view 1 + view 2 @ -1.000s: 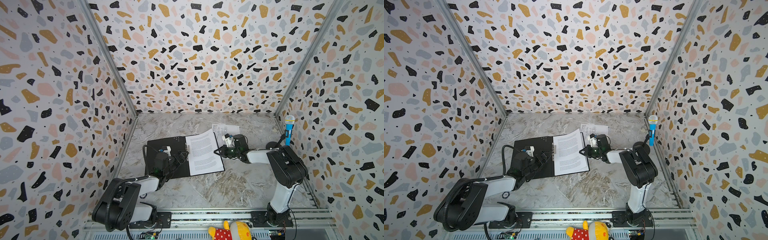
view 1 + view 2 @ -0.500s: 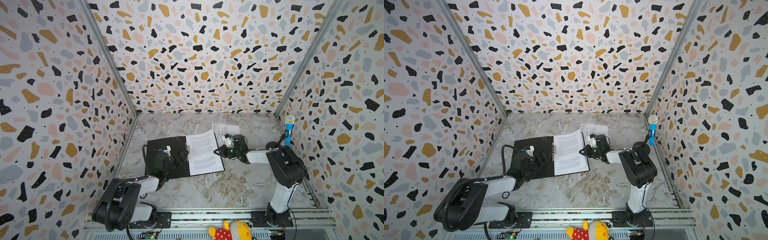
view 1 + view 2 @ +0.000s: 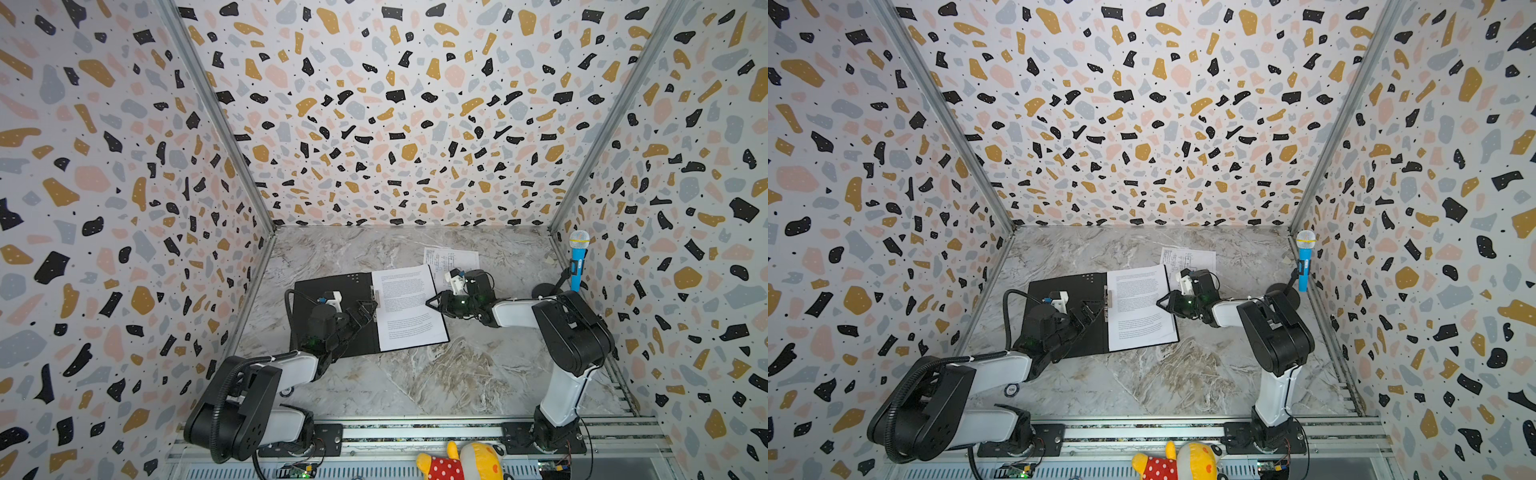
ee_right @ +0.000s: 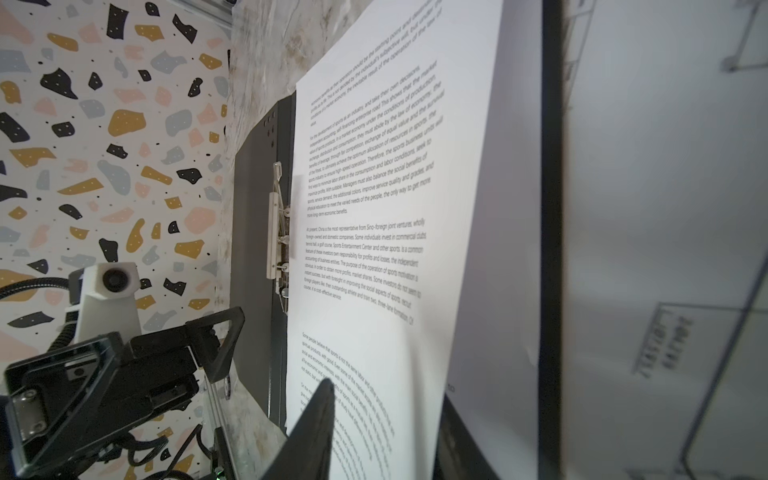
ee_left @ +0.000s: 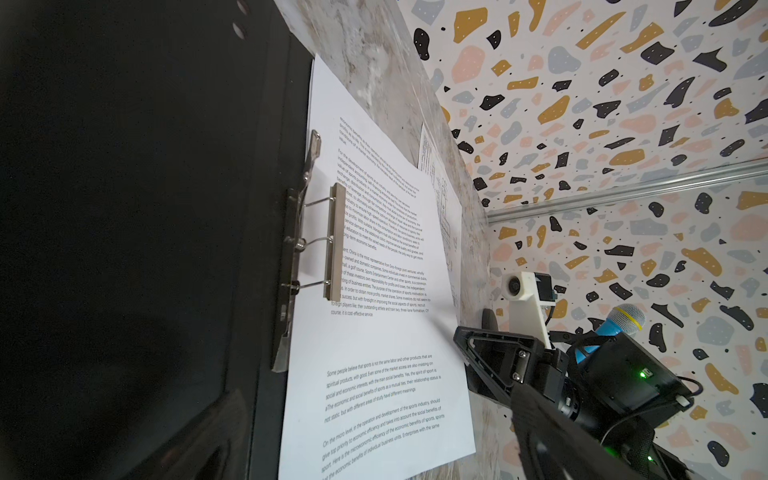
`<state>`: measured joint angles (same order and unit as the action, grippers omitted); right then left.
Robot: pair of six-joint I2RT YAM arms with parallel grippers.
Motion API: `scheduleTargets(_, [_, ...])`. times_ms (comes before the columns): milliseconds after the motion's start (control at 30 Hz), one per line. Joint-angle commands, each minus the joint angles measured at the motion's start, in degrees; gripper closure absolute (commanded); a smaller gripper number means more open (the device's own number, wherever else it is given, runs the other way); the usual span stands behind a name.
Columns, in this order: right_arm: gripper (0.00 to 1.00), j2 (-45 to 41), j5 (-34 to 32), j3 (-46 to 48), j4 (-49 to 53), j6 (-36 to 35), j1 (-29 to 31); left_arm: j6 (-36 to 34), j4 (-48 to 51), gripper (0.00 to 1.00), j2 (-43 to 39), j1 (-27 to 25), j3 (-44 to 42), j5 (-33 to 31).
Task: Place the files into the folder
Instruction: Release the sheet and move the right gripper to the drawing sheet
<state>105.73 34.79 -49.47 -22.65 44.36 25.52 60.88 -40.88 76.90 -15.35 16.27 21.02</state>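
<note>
Folder (image 3: 353, 282) lying open on table (image 3: 415, 382); text sheets (image 3: 409, 307) resting on its right half, 1 drawing sheet (image 3: 453, 257) lying behind. Left claw (image 3: 365, 309) gaping wide beside clip (image 3: 377, 299). Right claw (image 3: 434, 301) sitting slightly apart at text sheets' edge.

Grey marble worktop (image 3: 415, 386) before me lies bare; open black folder (image 3: 324, 282) covers the middle, blue toy microphone (image 3: 578, 262) stands right.

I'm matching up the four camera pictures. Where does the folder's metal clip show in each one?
In a top view: the metal clip lies on the open folder's spine, against the text sheets.
In a top view: the clip on that same spine.
Left wrist: the clip between black folder and sheets.
Right wrist: the clip at the sheets' far edge.
Shared landmark: the text sheets.
</note>
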Motion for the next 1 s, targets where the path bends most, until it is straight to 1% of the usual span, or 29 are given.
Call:
scheduleTargets(0, [0.52,-2.6,-1.3,-1.5,3.8,-1.9,-0.2,-0.1,-2.6,0.0,-0.5,0.5,-1.1,0.9])
scheduleTargets(100, [0.39,-4.3,-3.6,-2.4,7.8,-4.1,-0.5,-0.2,-2.5,0.0,-0.5,0.4,-1.2,1.0])
scheduleTargets(233, [0.28,-7.5,-7.9,-2.7,12.9,-8.4,-1.5,-0.5,-1.8,0.0,-0.9,0.4,-0.8,0.8])
scheduleTargets(300, [0.25,-9.4,-10.3,-2.6,15.0,-10.7,-2.6,-1.0,-1.0,0.0,-1.4,0.5,-0.4,0.7])
scheduleTargets(500, [0.2,-12.9,-16.4,-2.4,17.1,-17.1,-5.7,-3.0,3.8,0.0,-4.4,0.5,2.0,-0.7])
scheduleTargets(567, [0.19,-11.8,-19.6,-4.0,18.4,-19.8,-5.8,-3.1,4.6,0.01,-5.0,0.5,2.8,-1.3])
scheduleTargets(667, [0.18,-6.8,-23.6,-9.7,23.6,-23.1,-5.9,-3.1,5.1,0.0,-5.0,0.2,4.2,-0.9])
scheduleTargets(767, [0.17,-1.4,-23.8,-15.3,27.7,-24.4,-5.9,-3.1,5.4,0.0,-4.8,-0.1,5.1,-0.6])
scheduleTargets(967, [0.17,3.5,-22.8,-18.7,28.8,-22.9,-6.5,-3.0,5.6,0.0,-5.3,-0.4,5.7,-0.9])
